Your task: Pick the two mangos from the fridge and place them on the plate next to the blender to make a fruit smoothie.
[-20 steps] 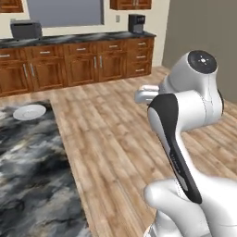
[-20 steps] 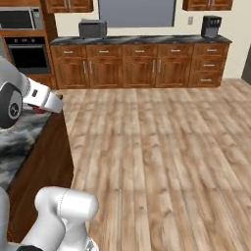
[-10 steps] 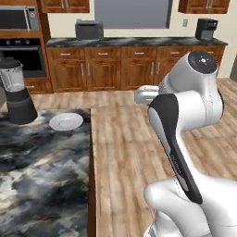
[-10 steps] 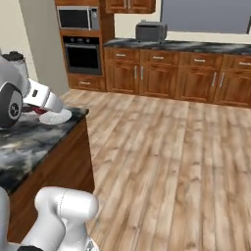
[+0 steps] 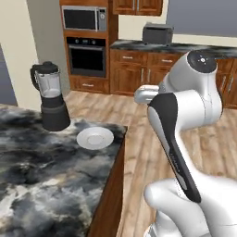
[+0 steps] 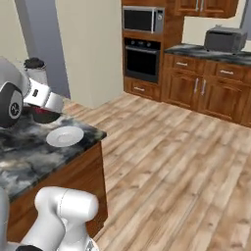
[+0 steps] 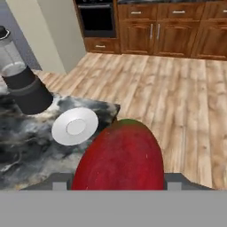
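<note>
A deep red mango (image 7: 119, 157) sits large at the bottom of the hand view, held between the two dark finger tips, whose ends show just beside it on either side; the gripper (image 7: 116, 182) is clamped on the fruit. Beyond the mango in that view lies the dark marbled counter (image 7: 26, 146), with the white plate (image 7: 75, 126) near the counter's corner and the blender (image 7: 23, 80) standing just behind it, toward the counter's far edge. In the left base view the same plate (image 5: 95, 138) rests flat close to the counter's right edge, with the black base of the blender (image 5: 51, 98) just beside it on the far left side, apart from it; the blender's clear jar carries a black lid and a side handle. The white arm (image 5: 185, 111) rises at the right of that view, bent over the wooden floor beside the counter (image 5: 41, 180). In the right base view the plate (image 6: 64, 136) lies near the counter's corner, and a bit of the red mango (image 6: 43, 115) shows under the arm's wrist, above the counter (image 6: 29, 159) behind the plate. A wall oven (image 6: 142, 59) with a microwave (image 6: 142, 19) above it and wooden cabinets (image 6: 206, 90) stand at the far side of the room
</note>
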Robot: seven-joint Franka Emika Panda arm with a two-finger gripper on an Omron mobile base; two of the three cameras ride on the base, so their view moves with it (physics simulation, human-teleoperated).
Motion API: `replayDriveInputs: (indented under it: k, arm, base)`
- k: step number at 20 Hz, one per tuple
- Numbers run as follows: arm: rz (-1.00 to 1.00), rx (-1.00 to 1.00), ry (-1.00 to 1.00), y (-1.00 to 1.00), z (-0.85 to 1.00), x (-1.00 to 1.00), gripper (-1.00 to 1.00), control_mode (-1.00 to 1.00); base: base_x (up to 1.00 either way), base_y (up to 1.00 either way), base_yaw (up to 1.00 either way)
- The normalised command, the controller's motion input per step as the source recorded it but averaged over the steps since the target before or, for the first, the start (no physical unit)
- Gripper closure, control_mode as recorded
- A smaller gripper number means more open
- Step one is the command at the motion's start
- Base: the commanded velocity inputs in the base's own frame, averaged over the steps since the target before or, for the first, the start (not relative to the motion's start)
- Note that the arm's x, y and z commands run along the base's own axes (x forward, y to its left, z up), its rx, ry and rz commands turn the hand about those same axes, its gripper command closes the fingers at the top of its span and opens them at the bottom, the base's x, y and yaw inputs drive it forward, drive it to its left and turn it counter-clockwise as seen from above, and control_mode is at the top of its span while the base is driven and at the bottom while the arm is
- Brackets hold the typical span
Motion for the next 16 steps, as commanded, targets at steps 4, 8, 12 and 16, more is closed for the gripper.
replayDriveInputs:
  k: [4, 8, 12, 16]
  arm:
    - [0.00, 0.00, 0.00, 0.00, 0.00, 0.00, 1.00, 1.00]
    - [0.00, 0.00, 0.00, 0.00, 0.00, 0.00, 1.00, 1.00]
    - [0.00, 0.00, 0.00, 0.00, 0.00, 0.00, 1.00, 1.00]
    - [0.09, 0.00, 0.28, -0.58, -0.25, 0.75, 1.00, -1.00]
  base:
    - [0.23, -0.54, 0.79]
    - [0.00, -0.61, 0.75]
    - [0.48, -0.70, 0.60]
    - [0.00, 0.00, 0.00]
